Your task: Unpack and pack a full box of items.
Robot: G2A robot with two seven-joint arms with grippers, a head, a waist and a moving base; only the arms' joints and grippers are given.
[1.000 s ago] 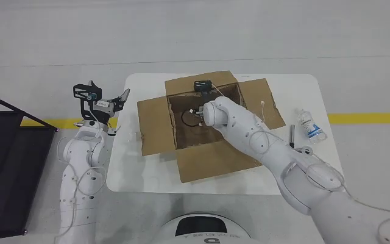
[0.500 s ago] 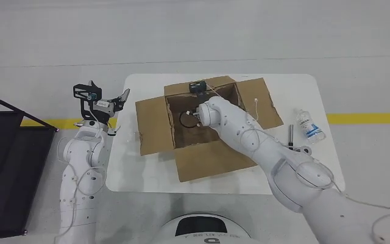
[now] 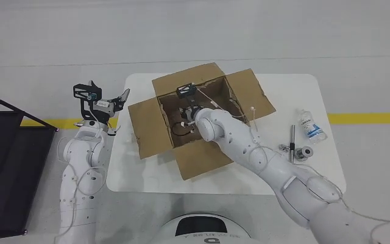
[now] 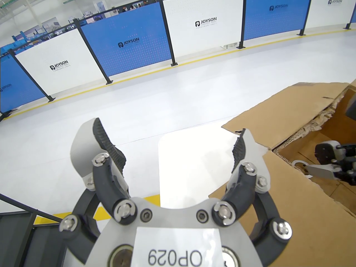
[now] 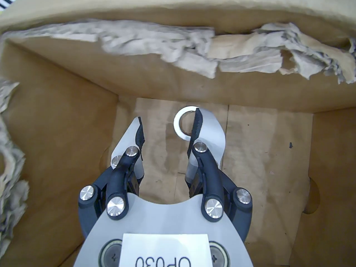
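The box has swung left; right pincer, parted, has the ring beside one fingertip.

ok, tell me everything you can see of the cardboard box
The cardboard box is brown corrugated board. Its top is open, with four flaps folded outward, and it stands slightly askew on the white table. The paper liner along the flap folds is torn and ragged. One wall has a cut-out hand hole. The floor shows a seam, and a flat metal ring lies on it near a wall. The right gripper is inside, open, just beside the ring.
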